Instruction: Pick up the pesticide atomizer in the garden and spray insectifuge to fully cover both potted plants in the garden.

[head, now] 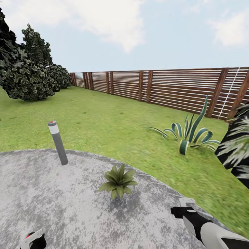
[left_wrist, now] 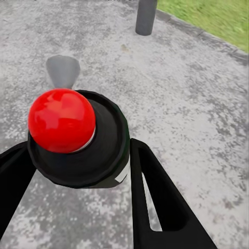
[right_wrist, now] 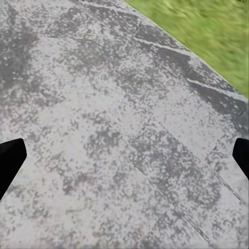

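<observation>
My left gripper (left_wrist: 78, 171) is clamped on the black pesticide atomizer with a round red cap (left_wrist: 61, 120), black fingers (left_wrist: 155, 197) on either side of the body, held low over the grey stone paving (left_wrist: 181, 104). In the head view it sits at bottom left (head: 33, 240), atomizer upright.

My right gripper (right_wrist: 124, 155) is apart, fingertips at opposite edges of its wrist view with bare paving between them; the white-and-black forearm (head: 207, 231) reaches in from bottom right, angled forward and left.

One small potted plant, a rosette of pointed green leaves (head: 118, 180), stands on the paving ahead, between both arms. A grey bollard light (head: 57, 142) stands farther left. Beyond are the green lawn (head: 103, 117), a striped agave (head: 190, 133) and a brown slat fence (head: 173, 86).
</observation>
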Robot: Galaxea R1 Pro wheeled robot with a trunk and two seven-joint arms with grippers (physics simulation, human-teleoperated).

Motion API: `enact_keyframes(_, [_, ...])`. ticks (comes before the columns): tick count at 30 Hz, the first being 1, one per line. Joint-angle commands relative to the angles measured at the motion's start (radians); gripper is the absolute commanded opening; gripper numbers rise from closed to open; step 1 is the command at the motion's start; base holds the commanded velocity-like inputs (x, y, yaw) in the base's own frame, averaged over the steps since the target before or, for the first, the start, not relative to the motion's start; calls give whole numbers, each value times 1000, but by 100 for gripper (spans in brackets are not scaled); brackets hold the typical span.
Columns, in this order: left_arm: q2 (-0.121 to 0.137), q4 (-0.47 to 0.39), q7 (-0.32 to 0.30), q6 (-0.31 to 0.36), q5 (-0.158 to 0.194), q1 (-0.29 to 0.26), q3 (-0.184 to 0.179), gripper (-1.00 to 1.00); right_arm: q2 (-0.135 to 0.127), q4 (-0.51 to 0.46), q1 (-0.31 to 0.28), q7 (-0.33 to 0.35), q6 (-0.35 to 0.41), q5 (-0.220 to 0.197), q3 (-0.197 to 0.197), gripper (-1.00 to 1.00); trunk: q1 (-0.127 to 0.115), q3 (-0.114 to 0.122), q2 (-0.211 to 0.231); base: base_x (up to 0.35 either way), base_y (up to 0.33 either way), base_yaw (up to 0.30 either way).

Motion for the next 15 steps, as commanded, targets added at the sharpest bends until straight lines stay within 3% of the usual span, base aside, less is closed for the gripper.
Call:
enact_keyframes(1, [0, 0, -8, -3, -4, -1, 8, -100, 0, 0, 0, -2, 2, 9, -8, 100, -4, 2, 7, 0, 0, 0])
enact_keyframes(15, [0, 0, -8, -3, -4, -1, 8, -100, 2, 0, 0, -3, 2, 9, -7, 100, -58, 46, 105, 0, 0, 0])
